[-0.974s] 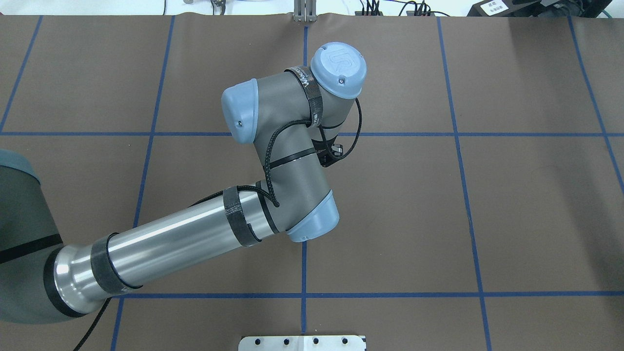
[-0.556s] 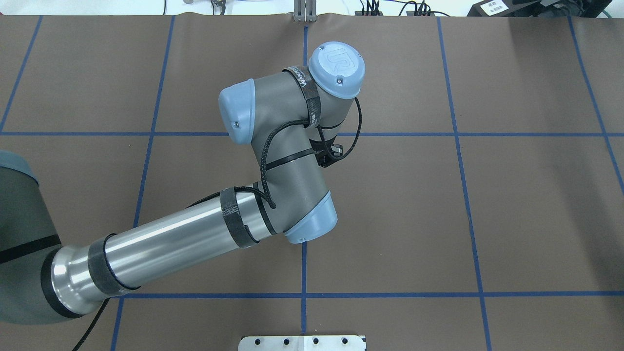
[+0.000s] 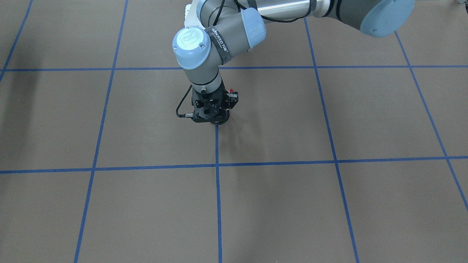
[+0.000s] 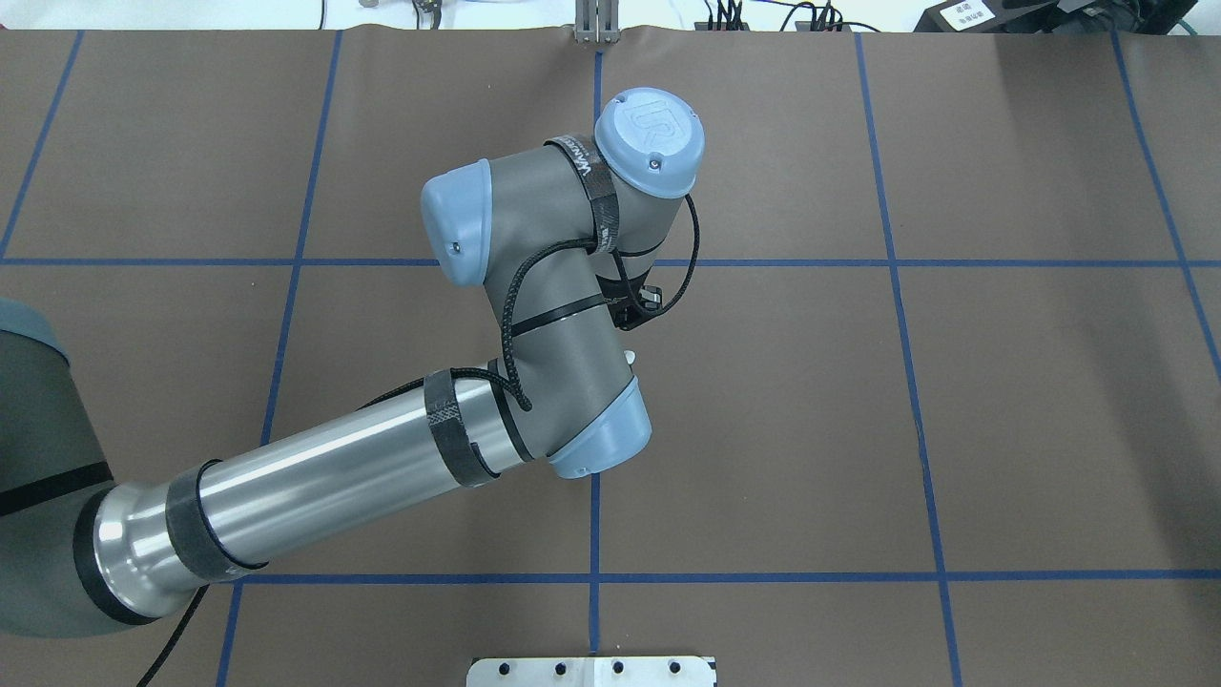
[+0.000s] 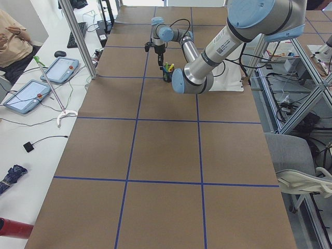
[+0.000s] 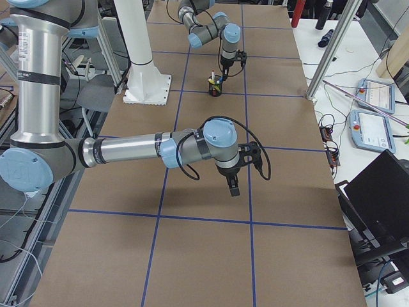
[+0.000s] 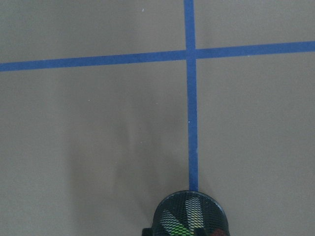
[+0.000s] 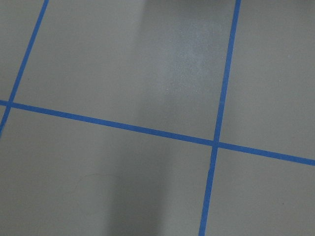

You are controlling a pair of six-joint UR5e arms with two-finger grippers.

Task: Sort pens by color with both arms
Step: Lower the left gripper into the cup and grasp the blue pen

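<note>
The pens stand in a black mesh cup (image 6: 216, 86) on the centre tape line. Yellow and green pens (image 5: 168, 68) and a red-capped pen (image 6: 213, 75) stick out of it. One pale pen end (image 4: 629, 356) shows beside the left forearm. The cup (image 7: 189, 216) is at the bottom of the left wrist view, with green, pale and red showing through its mesh. My left gripper (image 3: 210, 109) points down right at the cup (image 3: 218, 122); its fingers are hidden. My right gripper (image 6: 233, 187) hangs over bare table far from the cup, and shows only in the exterior right view.
Brown table cover with a blue tape grid (image 4: 897, 262). The white base pedestal (image 6: 146, 86) stands at the robot's side of the table. Poles, tablets and cables (image 5: 65, 67) lie along the operators' side. A person (image 5: 13, 39) sits there.
My left arm has shifted slightly to the left in the overhead view. A pale pen end now shows beside the forearm.
</note>
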